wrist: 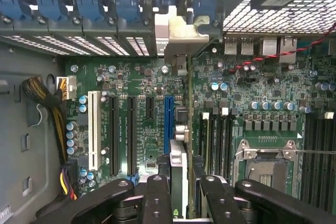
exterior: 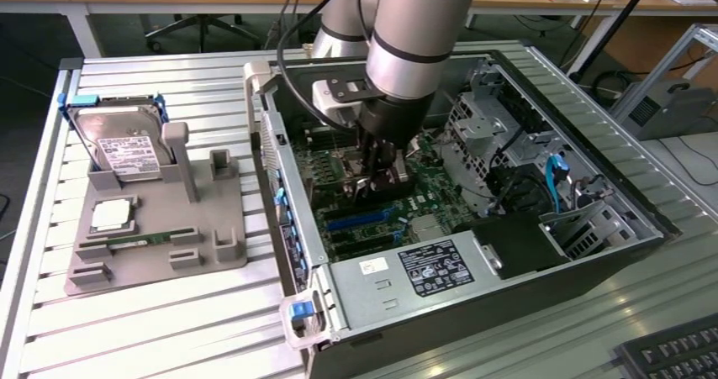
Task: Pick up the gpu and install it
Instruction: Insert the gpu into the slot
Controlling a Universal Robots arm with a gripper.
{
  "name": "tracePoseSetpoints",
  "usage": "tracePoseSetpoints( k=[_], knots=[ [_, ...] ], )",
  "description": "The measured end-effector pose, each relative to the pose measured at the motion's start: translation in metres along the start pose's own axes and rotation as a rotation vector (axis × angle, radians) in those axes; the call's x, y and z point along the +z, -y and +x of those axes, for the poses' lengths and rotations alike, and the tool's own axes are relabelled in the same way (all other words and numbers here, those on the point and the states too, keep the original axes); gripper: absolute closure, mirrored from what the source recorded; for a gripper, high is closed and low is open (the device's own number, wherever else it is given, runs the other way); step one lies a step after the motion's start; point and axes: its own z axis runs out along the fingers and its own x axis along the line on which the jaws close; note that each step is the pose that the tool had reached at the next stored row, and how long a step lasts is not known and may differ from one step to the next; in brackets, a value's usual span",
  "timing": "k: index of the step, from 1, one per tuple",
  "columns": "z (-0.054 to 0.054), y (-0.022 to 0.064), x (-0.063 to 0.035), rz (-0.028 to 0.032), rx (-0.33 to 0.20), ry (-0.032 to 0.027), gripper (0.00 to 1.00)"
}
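My gripper (exterior: 376, 184) reaches down into the open computer case (exterior: 294, 228), over the green motherboard (exterior: 348, 223). It is shut on the gpu (wrist: 179, 174), which the wrist view shows edge-on as a thin upright card between my black fingers (wrist: 157, 198). The card's silvery end bracket (wrist: 180, 34) stands against the case's rear slot openings. The card runs alongside the blue expansion slot (wrist: 168, 121); whether it is seated in a slot I cannot tell. In the exterior view the gpu (exterior: 382, 180) is a dark piece between the fingers.
A grey fixture tray (exterior: 208, 219) on the exterior view's left holds a hard drive (exterior: 126, 148), a processor (exterior: 113, 215) and a memory stick (exterior: 140, 240). Inside the case sit the power supply (exterior: 432, 265), a drive cage (exterior: 483, 123) and cables (wrist: 50, 100). A keyboard (exterior: 673, 354) lies nearby.
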Motion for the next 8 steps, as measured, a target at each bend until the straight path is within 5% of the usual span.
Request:
tracePoseSetpoints(
  k=[8],
  knots=[
    [0.0070, 0.0015, 0.0002, 0.0000, 0.000, 0.0000, 0.73]
  ],
)
